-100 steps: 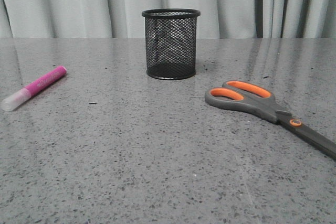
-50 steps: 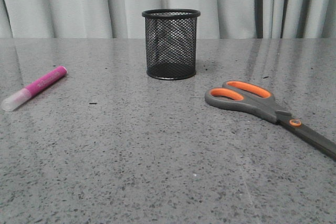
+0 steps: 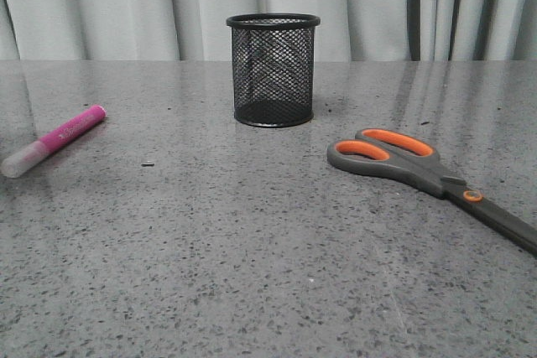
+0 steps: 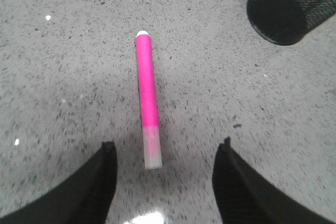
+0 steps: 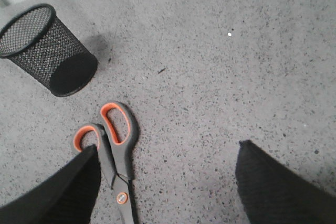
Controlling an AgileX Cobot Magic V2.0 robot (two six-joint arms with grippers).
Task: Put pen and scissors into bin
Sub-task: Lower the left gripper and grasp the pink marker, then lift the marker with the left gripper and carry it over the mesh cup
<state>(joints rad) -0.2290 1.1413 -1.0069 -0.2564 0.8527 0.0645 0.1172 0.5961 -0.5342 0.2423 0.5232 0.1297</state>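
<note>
**Two open tools above their targets, nothing yet picked up**

On the left of the tabletop (image 3: 252, 241), the pen (image 3: 54, 140) lies flat and well apart from the bin (image 3: 273, 70), its whitish cap toward the near left edge. In the left wrist view the left tool (image 4: 164, 174) is partly open and empty above it, the pen (image 4: 147, 98) running lengthwise through the gap with only its cap end between the fingers (image 4: 102, 182). The likely trouble: closing on that smooth round cap could squeeze the pen out or let it roll, and a grip near one end may leave it hanging crooked, so that it catches the bin's rim.

In the middle, the bin stands upright and looks empty. It appears light, so a nudge from a descending arm or a long object striking its rim could tip it or push it away.

On the right, the scissors (image 3: 424, 175) lie flat, blades closed, handles toward the bin. The right tool (image 5: 165, 184) is also released and empty, and the scissors (image 5: 113, 150) sit off to one side near one finger (image 5: 63, 192), not centred. Lying so low, they offer little to pinch; fingers may scrape the tabletop or slip. Held by the handles, the blades might swing.

Nothing stands between either object and the bin; grey curtains (image 3: 377, 6) hang behind.
</note>
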